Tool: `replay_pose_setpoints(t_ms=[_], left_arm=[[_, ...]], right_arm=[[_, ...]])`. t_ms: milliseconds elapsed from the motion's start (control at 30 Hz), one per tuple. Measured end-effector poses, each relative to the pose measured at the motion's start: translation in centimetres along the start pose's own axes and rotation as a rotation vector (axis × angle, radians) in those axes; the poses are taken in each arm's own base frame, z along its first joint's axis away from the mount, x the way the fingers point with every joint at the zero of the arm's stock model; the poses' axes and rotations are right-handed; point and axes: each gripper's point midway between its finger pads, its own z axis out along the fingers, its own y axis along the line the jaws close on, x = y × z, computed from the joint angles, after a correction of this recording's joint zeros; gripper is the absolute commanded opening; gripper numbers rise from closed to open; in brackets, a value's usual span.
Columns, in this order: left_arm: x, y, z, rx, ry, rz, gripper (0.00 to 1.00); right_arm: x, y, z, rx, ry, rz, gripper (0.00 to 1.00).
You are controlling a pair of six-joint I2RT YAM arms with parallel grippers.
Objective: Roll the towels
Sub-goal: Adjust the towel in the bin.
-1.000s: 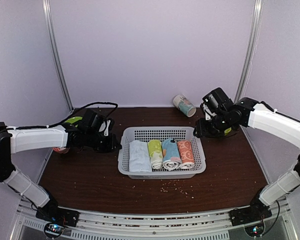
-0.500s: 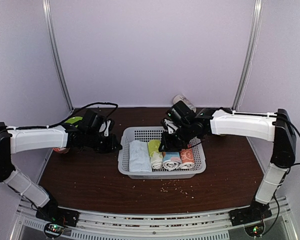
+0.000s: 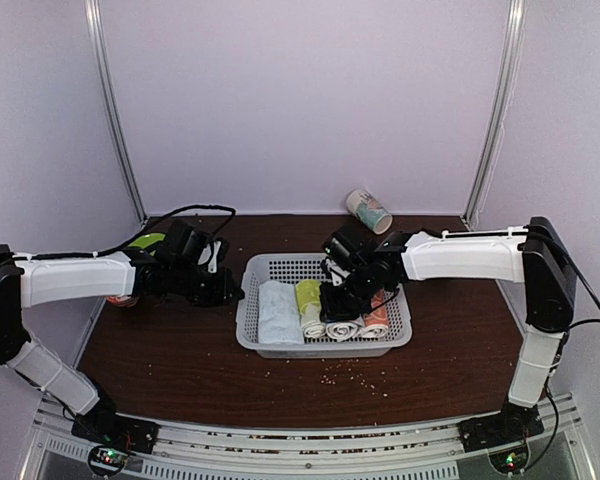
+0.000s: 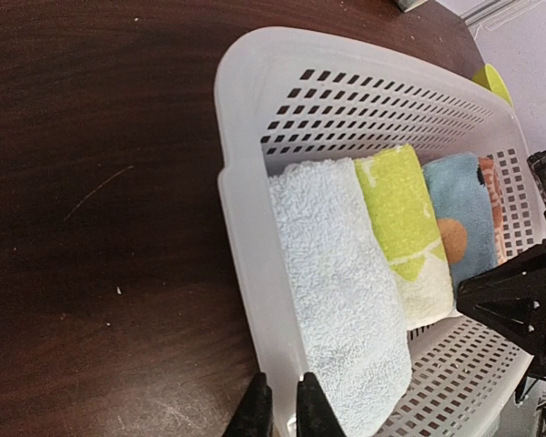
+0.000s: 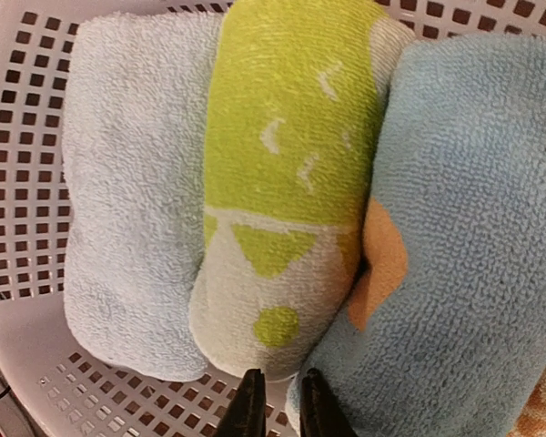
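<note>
My right hand [image 5: 280, 408] sits low in the basket [image 5: 18, 300], pinched almost closed at the seam between yellow-green roll [image 5: 291, 155] and light blue towel [image 5: 473, 228] — grasping cloth? I can't tell. Catch both and the rolls unravel. Left hand [image 4: 280, 410] clenched, empty.

The top external camera sat high above the near edge, looking down and forward over the whole brown table [image 3: 180, 350], with the white basket [image 3: 248, 310] at mid-frame. The left wrist camera looked from just outside the basket's left side, close and low, across its length. The right wrist camera hung straight above the basket, very near, so 3 rolls filled its frame. All 3 views shared the basket, the pale blue-white roll [image 3: 278, 312], the yellow-green roll [image 3: 310, 298] and the light blue towel [image 5: 473, 228].
</note>
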Motion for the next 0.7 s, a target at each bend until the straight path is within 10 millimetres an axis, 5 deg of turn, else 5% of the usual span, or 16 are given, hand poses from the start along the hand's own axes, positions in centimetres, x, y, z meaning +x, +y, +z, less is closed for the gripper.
replay_pose_setpoints(t_ms=[300, 533, 700], left_arm=[[0.0, 0.0, 0.0, -0.001, 0.0, 0.0, 0.1], [0.0, 0.0, 0.0, -0.001, -0.001, 0.0, 0.1], [0.0, 0.0, 0.0, -0.002, -0.001, 0.0, 0.1]], right_arm=[[0.5, -0.8, -0.5, 0.026, 0.012, 0.012, 0.29], [-1.4, 0.5, -7.0, -0.056, -0.095, -0.001, 0.28], [-1.8, -3.5, -8.6, -0.017, -0.143, 0.072, 0.2]])
